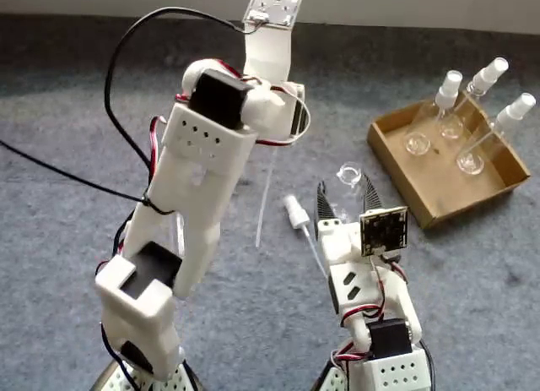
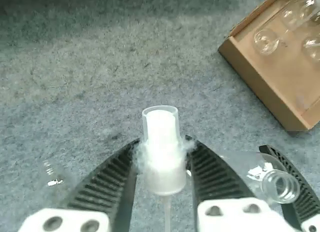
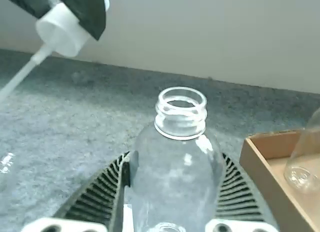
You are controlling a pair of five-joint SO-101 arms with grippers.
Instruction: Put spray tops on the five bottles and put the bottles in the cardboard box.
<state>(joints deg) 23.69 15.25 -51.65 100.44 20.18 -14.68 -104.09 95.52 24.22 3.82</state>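
Three capped bottles [image 1: 447, 89]: stood in the cardboard box [image 1: 403, 173], near the right gripper [image 3: 176, 159].
Right gripper: clamped round an open bottle [image 3: 181, 117], neck upward.
Left gripper [image 2: 163, 144]: pinched a spray top [image 2: 161, 127], raised beside that bottle.

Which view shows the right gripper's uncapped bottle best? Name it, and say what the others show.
The right wrist view: the bottle stands upright between the right gripper's fingers, open threaded neck in full sight. The high view shows its clear rim beyond the gripper. The left wrist view catches its mouth, the body mostly hidden.
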